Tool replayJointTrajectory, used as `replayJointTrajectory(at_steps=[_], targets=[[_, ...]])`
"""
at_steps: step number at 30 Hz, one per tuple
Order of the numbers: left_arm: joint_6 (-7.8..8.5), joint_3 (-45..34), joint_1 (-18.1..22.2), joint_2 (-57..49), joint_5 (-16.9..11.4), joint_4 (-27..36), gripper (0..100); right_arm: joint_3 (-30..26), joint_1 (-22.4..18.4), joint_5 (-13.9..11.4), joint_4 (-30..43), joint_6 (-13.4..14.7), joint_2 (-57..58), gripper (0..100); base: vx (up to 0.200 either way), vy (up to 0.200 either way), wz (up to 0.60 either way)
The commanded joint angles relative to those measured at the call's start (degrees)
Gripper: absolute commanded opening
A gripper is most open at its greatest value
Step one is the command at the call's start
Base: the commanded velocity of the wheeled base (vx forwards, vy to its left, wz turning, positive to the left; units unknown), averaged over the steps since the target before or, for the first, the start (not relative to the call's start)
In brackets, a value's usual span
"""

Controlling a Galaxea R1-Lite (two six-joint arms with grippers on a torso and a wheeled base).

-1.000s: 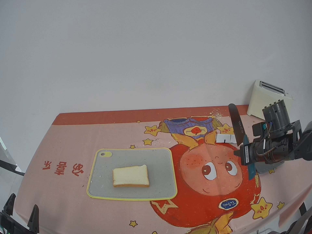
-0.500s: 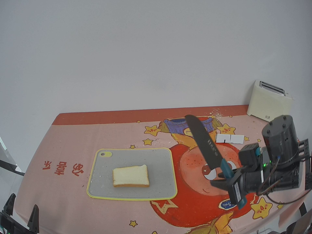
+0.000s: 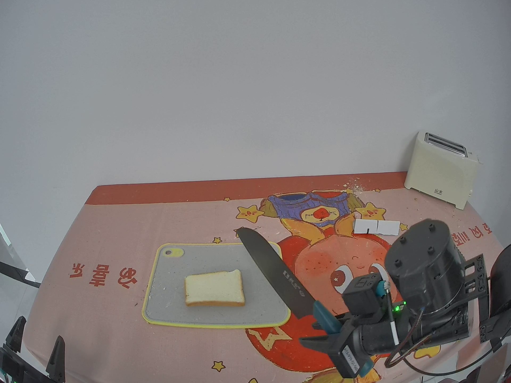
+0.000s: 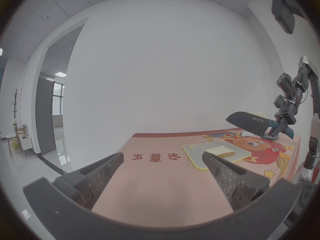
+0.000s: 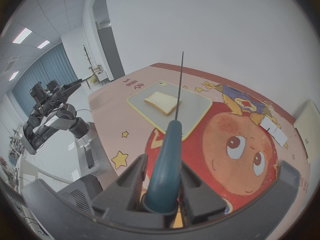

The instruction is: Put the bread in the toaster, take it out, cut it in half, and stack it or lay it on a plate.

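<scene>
Right wrist view: right jaws clenched on the knife (image 5: 165, 170) handle (left jaws spread wide).

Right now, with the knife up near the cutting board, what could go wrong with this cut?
The bread lies loose on the cutting board, and the left pincer sits open, away from it, so the slice may slide under the blade. The right pincer grips the knife only by its rounded handle; pressing down could twist the blade off line.
</scene>
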State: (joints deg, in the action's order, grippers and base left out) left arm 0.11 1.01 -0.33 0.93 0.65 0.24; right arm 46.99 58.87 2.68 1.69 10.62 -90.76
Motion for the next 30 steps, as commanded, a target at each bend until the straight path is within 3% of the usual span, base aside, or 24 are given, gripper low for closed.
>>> replayJointTrajectory(at_steps=[1, 4, 6, 8, 15, 21, 24, 30], targets=[[0.77, -1.01, -0.02, -0.49, -1.44, -0.07, 100, 4.77, 2.74, -0.13, 4.90, 2.04, -2.14, 0, 0.000, 0.000, 0.00], [0.68, -0.92, -0.02, -0.49, -1.96, -2.53, 100, 8.29, 2.83, -0.22, 9.91, 3.88, -3.81, 0, 0.000, 0.000, 0.00], [0.33, 2.86, -0.11, -0.93, -2.23, -10.53, 100, 9.78, 2.74, -0.13, 11.66, 4.15, -4.87, 0, 0.000, 0.000, 0.00], [0.77, 8.39, -0.46, 0.57, -4.34, -16.15, 100, 11.01, 2.48, -0.13, 11.84, 4.06, -6.01, 0, 0.000, 0.000, 0.00], [0.42, 12.87, -2.13, 6.19, -11.28, -15.71, 100, 14.35, 3.01, -1.01, 12.46, 4.32, -8.47, 0, 0.000, 0.000, 0.00], [0.51, 20.61, -4.50, 20.08, -13.13, -14.04, 100, 15.76, 5.29, -0.31, 12.54, 10.04, -10.75, 0, 0.000, 0.000, 0.00], [0.68, 24.12, -6.44, 27.46, -15.15, -14.57, 100, 16.46, 5.38, -0.22, 13.77, 10.30, -10.40, 0, 0.000, 0.000, 0.00], [1.03, 32.65, -10.13, 45.04, -22.44, -14.66, 100, 24.90, 5.38, -0.92, 24.85, 10.30, -10.49, 0, 0.000, 0.000, 0.00]])
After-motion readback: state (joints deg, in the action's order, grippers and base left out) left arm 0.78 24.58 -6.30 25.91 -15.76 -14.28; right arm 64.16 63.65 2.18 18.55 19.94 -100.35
